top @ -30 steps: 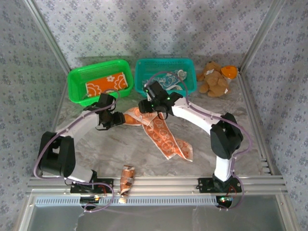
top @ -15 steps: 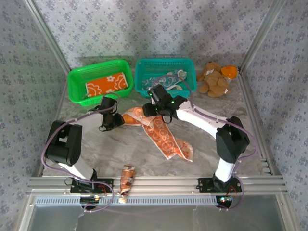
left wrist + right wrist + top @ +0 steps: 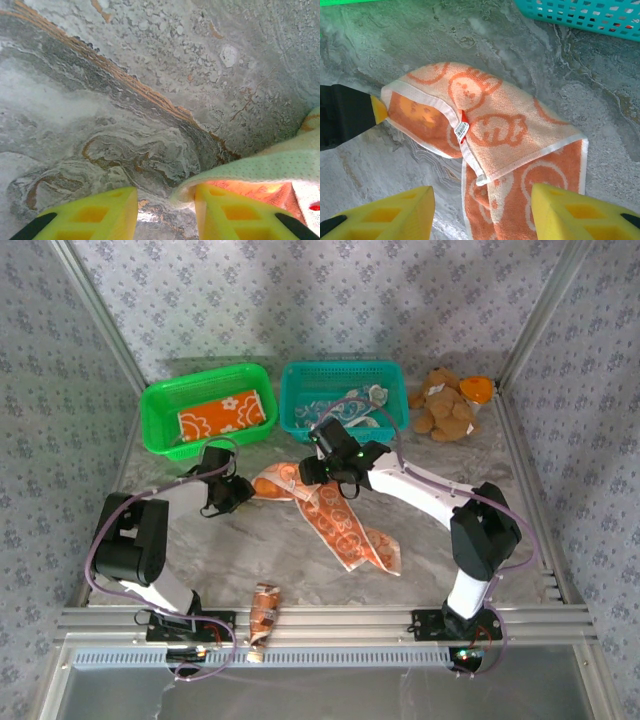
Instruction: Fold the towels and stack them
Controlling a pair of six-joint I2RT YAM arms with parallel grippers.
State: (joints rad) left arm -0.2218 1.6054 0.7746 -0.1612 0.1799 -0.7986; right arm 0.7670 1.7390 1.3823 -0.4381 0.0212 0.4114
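**Peach towel in front of the teal basket, neither gripper has it**

Top view: the pale peach towel lies crumpled on the marble, just in front of the teal basket. The right gripper is over the towel's basket-side end, and the left gripper is at the corner beside it.

Left wrist: its fingers are partly apart with bare marble between them. The towel's edge is draped against one finger, not pinched.

Right wrist: its fingers are spread wide above the towel, holding nothing.
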